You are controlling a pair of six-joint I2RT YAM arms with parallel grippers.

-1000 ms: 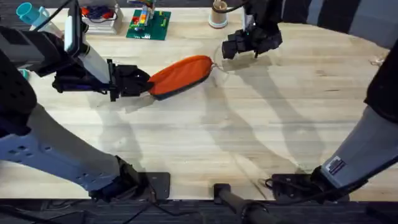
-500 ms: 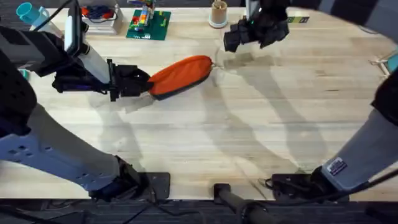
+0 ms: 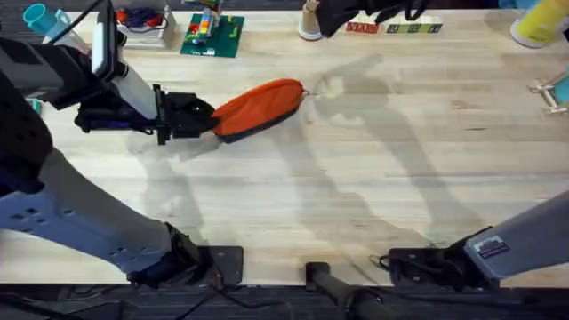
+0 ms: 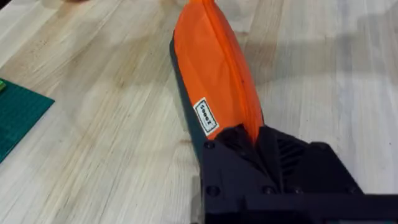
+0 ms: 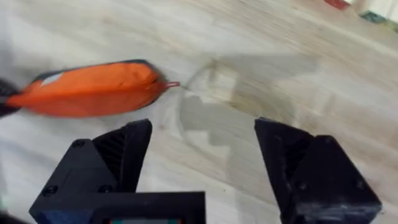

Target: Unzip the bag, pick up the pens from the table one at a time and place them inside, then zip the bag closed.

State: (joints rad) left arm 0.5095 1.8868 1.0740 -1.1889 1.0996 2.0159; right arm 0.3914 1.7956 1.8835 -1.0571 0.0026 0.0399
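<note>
Two arms work over the table (image 3: 373,178). Overhead, the left gripper (image 3: 206,118) clamps the near end of the orange bag (image 3: 258,107). Left wrist: bag (image 4: 214,81) pinched between its fingers. Right wrist: right gripper (image 5: 202,155) fingers spread apart, bag (image 5: 87,90) beyond them.

bag (image 3: 259,107): orange woven cloth, matt with a slight sheen, dark grey cloth underside; small white sewn label on its side (image 4: 206,117)
table (image 3: 356,178): pale wood, plank grain visible, smooth, low satin finish that takes soft shadows
left gripper (image 4: 249,146): black plastic, matt, faintly ribbed faces, small recessed screws in the housing
right gripper (image 5: 202,155): black matt plastic, blocky fingers with ridged inner faces
green mat (image 4: 15,118): flat, matt
</note>
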